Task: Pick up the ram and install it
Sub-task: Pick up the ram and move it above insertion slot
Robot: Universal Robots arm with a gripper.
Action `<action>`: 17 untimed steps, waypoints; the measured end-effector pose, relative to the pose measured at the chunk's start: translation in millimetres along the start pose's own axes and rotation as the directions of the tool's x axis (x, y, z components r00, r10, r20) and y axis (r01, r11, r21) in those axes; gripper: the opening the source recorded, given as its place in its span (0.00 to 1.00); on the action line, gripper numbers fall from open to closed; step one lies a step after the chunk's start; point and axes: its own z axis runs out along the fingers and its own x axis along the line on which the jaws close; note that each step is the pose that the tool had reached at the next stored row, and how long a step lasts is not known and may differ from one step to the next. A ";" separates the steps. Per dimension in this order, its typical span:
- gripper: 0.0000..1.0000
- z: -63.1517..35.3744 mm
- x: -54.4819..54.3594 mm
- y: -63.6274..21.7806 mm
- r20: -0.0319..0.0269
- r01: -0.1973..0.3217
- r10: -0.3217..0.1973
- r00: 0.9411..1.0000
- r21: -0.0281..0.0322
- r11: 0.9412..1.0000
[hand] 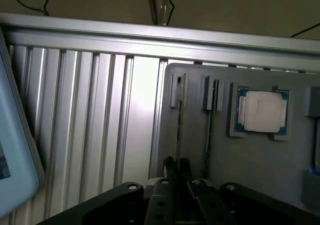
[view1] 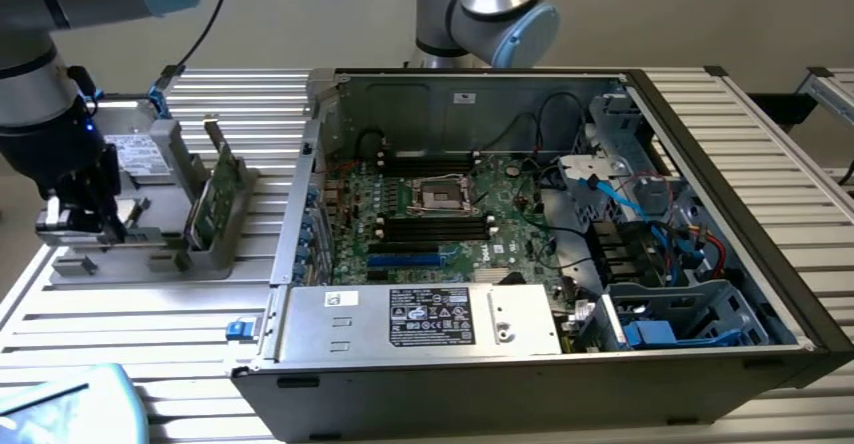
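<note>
Ribbed aluminium table (view1: pixel 160 344): black gripper (view1: pixel 83 219) hangs over grey plastic tray (view1: pixel 147 264), near thin green ram stick (view1: pixel 218 202). Whether it holds anything cannot be told. Advised: square alignment, straight vertical lift.

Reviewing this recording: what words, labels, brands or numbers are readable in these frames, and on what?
Nothing reads legibly.
Black label on the power supply: print too small.
White sticker on the case wall: too small.
Processor chip: faint marks, unreadable.
Motherboard: printing too small.
</note>
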 end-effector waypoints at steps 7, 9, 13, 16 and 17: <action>0.14 -18.2 2.0 -17.3 0.001 0.000 0.000 1.000 -0.006 1.000; 0.14 -24.8 2.6 -22.5 0.002 0.000 0.000 1.000 -0.008 1.000; 0.14 -42.2 3.7 -30.5 0.002 0.000 0.000 1.000 -0.012 1.000; 0.14 -55.7 4.7 -38.0 0.003 0.001 -0.001 1.000 -0.015 1.000; 0.14 -59.8 5.1 -40.9 0.003 0.001 -0.001 1.000 -0.016 1.000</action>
